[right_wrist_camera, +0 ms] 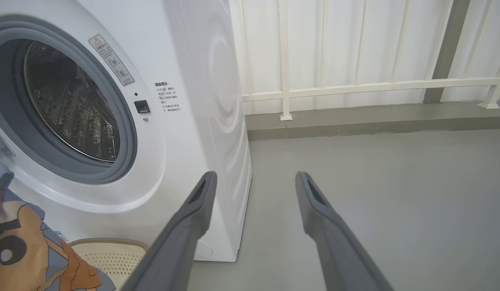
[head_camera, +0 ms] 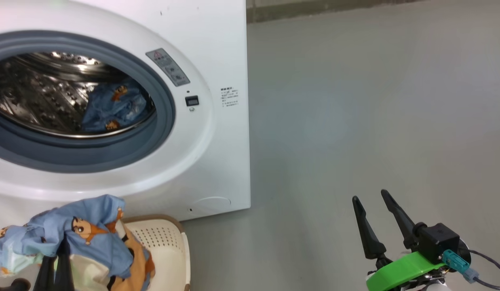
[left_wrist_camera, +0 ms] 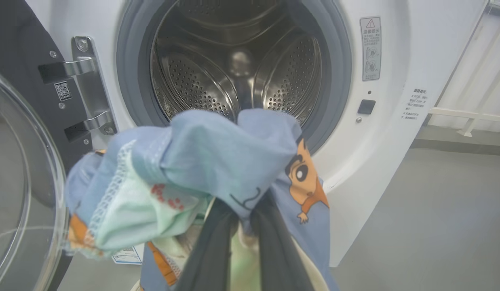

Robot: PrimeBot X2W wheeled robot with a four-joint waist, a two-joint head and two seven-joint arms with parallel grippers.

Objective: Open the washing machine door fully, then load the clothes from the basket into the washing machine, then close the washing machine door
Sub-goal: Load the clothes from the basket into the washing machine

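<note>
You work on a smooth grey floor (head_camera: 355, 121) that fills the right of the head view. A white panelled wall with cream rails (right_wrist_camera: 355, 48) runs across the top of the right wrist view.

One big white front-loading washing machine (head_camera: 217, 48) stands at the upper left of the head view. Its one round glossy black door with a bulging clear glass window (left_wrist_camera: 15, 182) stands open at the left edge of the left wrist view.

One small cream perforated plastic basket with a brown rim (head_camera: 169, 242) sits at the lower left, just before the machine.

You have two bunches of light blue cartoon-print clothes. One bunch (head_camera: 112, 105) lies in the steel drum. The other bunch (head_camera: 92, 234) is clamped in your left gripper (left_wrist_camera: 242, 218), above the basket.

Your right gripper (head_camera: 369, 195), at the lower right, has its fingers spread and holds nothing.
</note>
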